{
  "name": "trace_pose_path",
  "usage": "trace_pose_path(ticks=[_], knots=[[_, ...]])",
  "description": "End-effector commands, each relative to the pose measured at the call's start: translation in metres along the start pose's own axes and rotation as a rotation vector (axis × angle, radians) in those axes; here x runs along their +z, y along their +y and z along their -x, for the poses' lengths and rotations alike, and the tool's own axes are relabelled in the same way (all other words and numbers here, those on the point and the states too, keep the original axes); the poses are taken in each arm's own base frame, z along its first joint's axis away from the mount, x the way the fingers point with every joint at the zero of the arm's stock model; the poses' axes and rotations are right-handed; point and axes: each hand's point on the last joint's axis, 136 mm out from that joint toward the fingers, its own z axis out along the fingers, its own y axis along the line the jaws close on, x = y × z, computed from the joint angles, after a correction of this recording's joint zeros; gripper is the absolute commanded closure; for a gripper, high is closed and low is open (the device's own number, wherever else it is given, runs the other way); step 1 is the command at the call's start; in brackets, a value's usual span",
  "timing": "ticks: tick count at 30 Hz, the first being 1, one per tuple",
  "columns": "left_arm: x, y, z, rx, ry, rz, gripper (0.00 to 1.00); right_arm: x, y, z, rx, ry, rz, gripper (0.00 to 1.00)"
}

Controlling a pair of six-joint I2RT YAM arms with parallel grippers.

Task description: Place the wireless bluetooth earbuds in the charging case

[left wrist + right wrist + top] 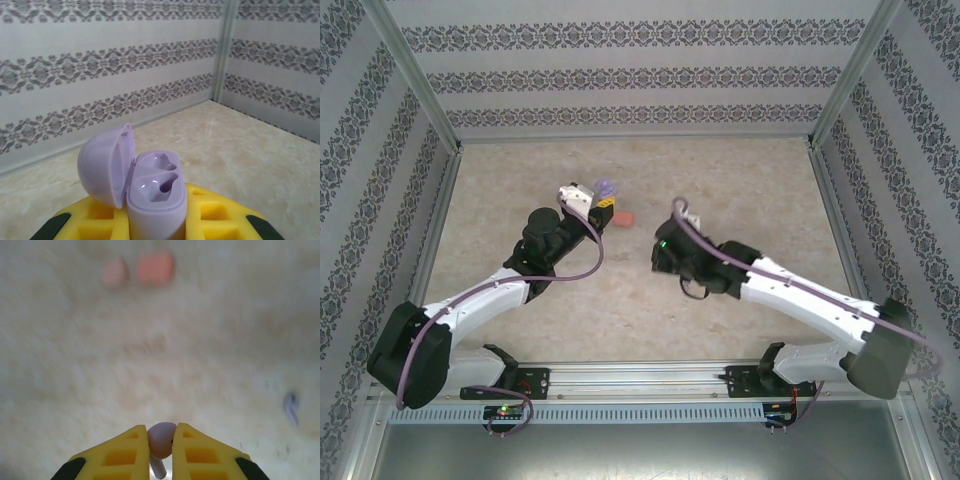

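My left gripper (157, 222) is shut on the lilac charging case (156, 197), which stands upright between the yellow fingers (215, 215). Its lid (106, 164) is swung open to the left and both sockets show bare. In the top view the case (606, 189) sits at the tip of the left gripper (601, 208), left of centre. My right gripper (161, 440) is shut on a purple earbud (161, 438), stem pointing down, well above the table. A second purple earbud (291, 407) lies on the table to its right. The right gripper (663, 260) hangs near the table's middle.
A salmon-pink block (155, 267) and a smaller pink bud (115, 273) lie blurred on the table ahead of the right gripper; the pink block (625, 217) lies between the two grippers. Patterned walls close in the beige table (740, 180) at the back and sides.
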Motion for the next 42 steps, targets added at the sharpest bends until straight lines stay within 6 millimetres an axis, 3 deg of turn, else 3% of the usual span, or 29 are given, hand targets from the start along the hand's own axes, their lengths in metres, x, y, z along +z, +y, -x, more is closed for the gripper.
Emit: trace_pose_path(ticks=[1,4,7,13,18,29,42], knots=[[0.003,-0.019,0.02,0.124,-0.117,-0.118,1.0,-0.034,0.025,0.073,-0.096,-0.205,0.122,0.85],[0.008,-0.03,0.024,0.165,-0.151,-0.187,1.0,-0.051,0.04,0.116,-0.084,-0.319,0.226,0.85],[0.014,-0.039,0.029,0.192,-0.17,-0.243,1.0,-0.063,0.054,0.143,-0.09,-0.404,0.317,0.85],[0.03,-0.048,0.042,0.191,-0.238,-0.295,1.0,-0.071,0.075,0.167,-0.106,-0.531,0.482,0.85],[0.041,-0.056,0.052,0.203,-0.279,-0.322,1.0,-0.073,0.084,0.171,-0.106,-0.588,0.572,0.85],[0.046,-0.057,0.065,0.206,-0.313,-0.326,1.0,-0.069,0.087,0.157,-0.117,-0.633,0.647,0.85],[0.046,-0.06,0.07,0.193,-0.312,-0.34,1.0,-0.048,0.096,0.141,-0.112,-0.576,0.655,0.86]])
